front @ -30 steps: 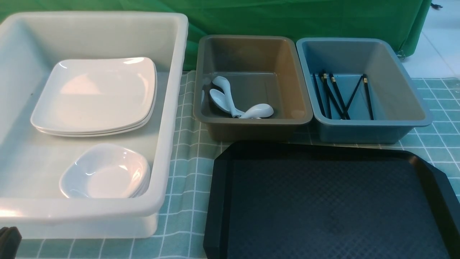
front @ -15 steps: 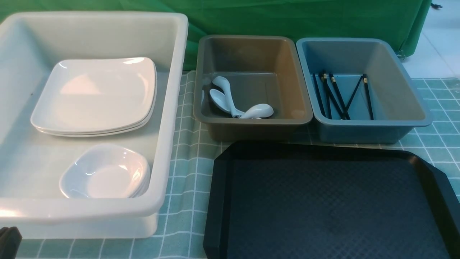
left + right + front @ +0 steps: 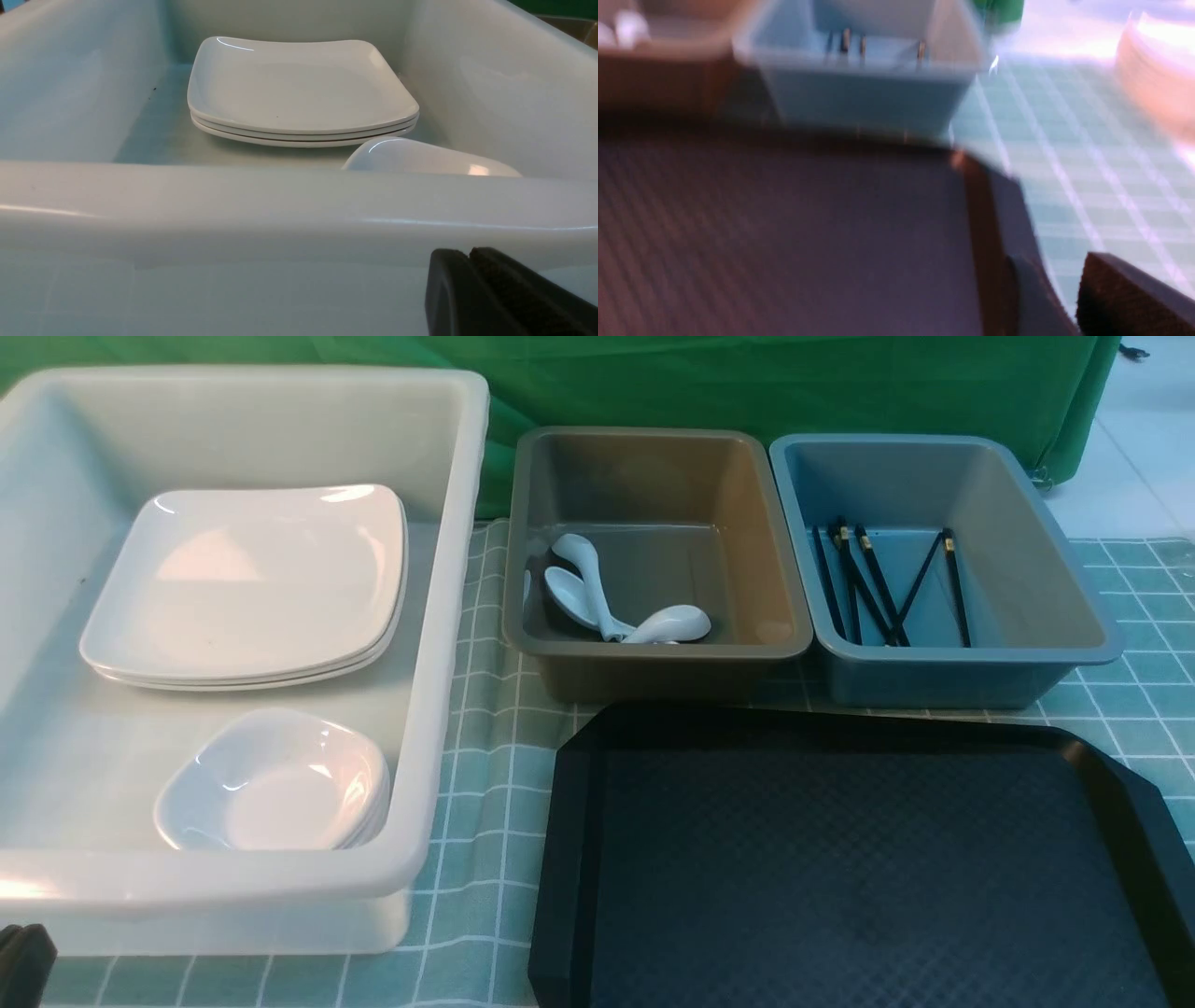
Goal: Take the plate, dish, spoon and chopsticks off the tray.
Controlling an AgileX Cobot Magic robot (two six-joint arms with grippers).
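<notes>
The black tray (image 3: pixel 840 877) lies at the front right with nothing on it. Three plates (image 3: pixel 252 579) sit stacked in the white bin (image 3: pixel 439 644), with stacked small dishes (image 3: pixel 280 784) in front of them. Spoons (image 3: pixel 579 588) lie in the brown bin (image 3: pixel 653 653). Chopsticks (image 3: pixel 878 583) lie in the blue bin (image 3: pixel 971 658). My left gripper (image 3: pixel 468 254) is shut and empty just outside the white bin's near wall (image 3: pixel 233 200); a tip of it shows at the front view's bottom left (image 3: pixel 23 966). My right gripper (image 3: pixel 1057 270) hangs open over the tray's right rim (image 3: pixel 980 224), holding nothing.
A green checked cloth (image 3: pixel 485 728) covers the table, and a green curtain (image 3: pixel 747 383) hangs behind the bins. The right wrist view is blurred; a pale rounded object (image 3: pixel 1157 70) shows beyond the cloth there.
</notes>
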